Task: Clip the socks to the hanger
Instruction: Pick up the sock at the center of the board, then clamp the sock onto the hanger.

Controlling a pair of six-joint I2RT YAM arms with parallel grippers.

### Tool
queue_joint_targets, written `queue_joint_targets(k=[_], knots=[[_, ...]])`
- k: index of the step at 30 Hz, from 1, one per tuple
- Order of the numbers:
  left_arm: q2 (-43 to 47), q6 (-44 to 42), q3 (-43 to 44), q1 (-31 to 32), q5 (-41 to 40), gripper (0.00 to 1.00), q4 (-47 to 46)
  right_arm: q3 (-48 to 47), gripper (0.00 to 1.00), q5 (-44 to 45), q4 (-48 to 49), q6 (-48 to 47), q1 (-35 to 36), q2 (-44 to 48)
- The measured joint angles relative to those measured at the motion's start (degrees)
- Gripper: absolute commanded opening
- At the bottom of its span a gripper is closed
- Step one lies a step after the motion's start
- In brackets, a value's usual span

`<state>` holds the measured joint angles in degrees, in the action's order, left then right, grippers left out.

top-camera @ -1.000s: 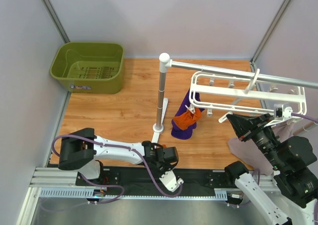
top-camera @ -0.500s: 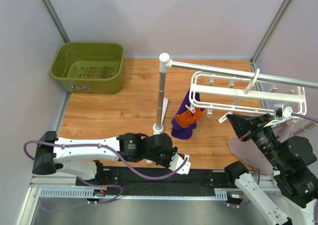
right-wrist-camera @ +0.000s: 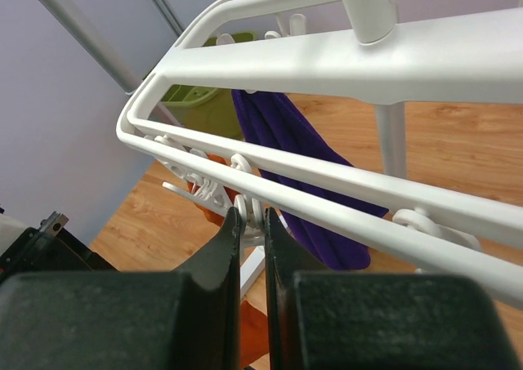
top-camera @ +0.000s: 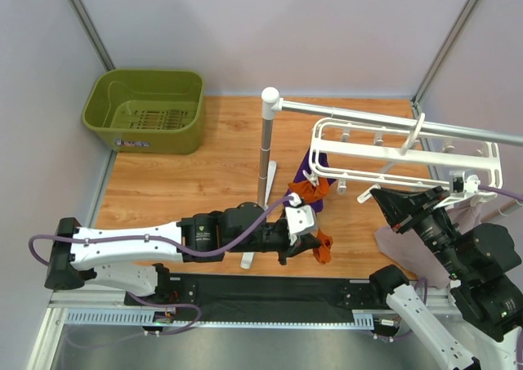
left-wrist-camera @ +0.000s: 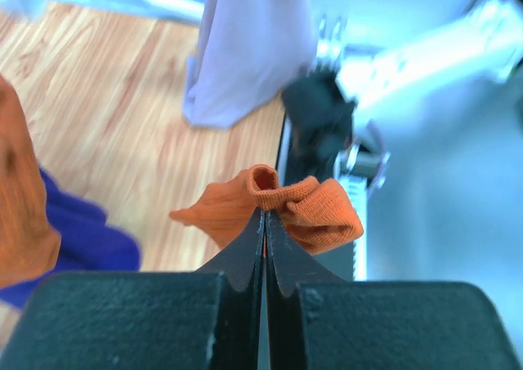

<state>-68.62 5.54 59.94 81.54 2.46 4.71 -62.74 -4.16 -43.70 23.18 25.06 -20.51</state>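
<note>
My left gripper (top-camera: pixel 313 243) is shut on one orange-red sock (top-camera: pixel 324 248) and holds it high over the table near the front edge. In the left wrist view the sock (left-wrist-camera: pixel 282 203) bunches at the shut fingertips of this gripper (left-wrist-camera: pixel 265 216). The second sock (top-camera: pixel 309 189) hangs from the white hanger (top-camera: pixel 392 176) against a dark purple cloth (top-camera: pixel 315 164). My right gripper (top-camera: pixel 369 195) is shut on a clip (right-wrist-camera: pixel 252 209) under the hanger's near bar (right-wrist-camera: pixel 368 186), seen in the right wrist view between the fingertips of this gripper (right-wrist-camera: pixel 252 216).
A silver rail on a white post (top-camera: pixel 266 145) carries the hanger. A green bin (top-camera: pixel 147 109) stands at the back left. A pale lilac cloth (top-camera: pixel 409 247) hangs at the right, also in the left wrist view (left-wrist-camera: pixel 245 51).
My left arm has swung out from its base to the right and forward; the orange sock now shows in its jaws. The right arm has not moved.
</note>
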Motion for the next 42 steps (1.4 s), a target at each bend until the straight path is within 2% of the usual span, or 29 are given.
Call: queue_joint_targets(k=[11, 18, 28, 42], knots=[[-6.0, 13.6, 1.8, -3.1, -0.9, 0.0, -17.2, -0.6, 0.0, -2.0, -0.1, 1.2, 0.0, -0.5], [-8.9, 16.2, 2.7, -4.6, 1.9, 0.0, -23.9, -0.8, 0.0, -2.6, -0.1, 1.2, 0.0, -0.9], [-8.9, 16.7, 2.8, -8.4, 6.3, 0.0, -28.6, -1.3, 0.0, -2.9, -0.6, 1.2, 0.0, -1.1], [-8.9, 15.5, 2.8, -9.3, 9.4, 0.0, -29.0, -2.7, 0.0, -2.9, -2.1, 1.2, 0.0, -1.1]])
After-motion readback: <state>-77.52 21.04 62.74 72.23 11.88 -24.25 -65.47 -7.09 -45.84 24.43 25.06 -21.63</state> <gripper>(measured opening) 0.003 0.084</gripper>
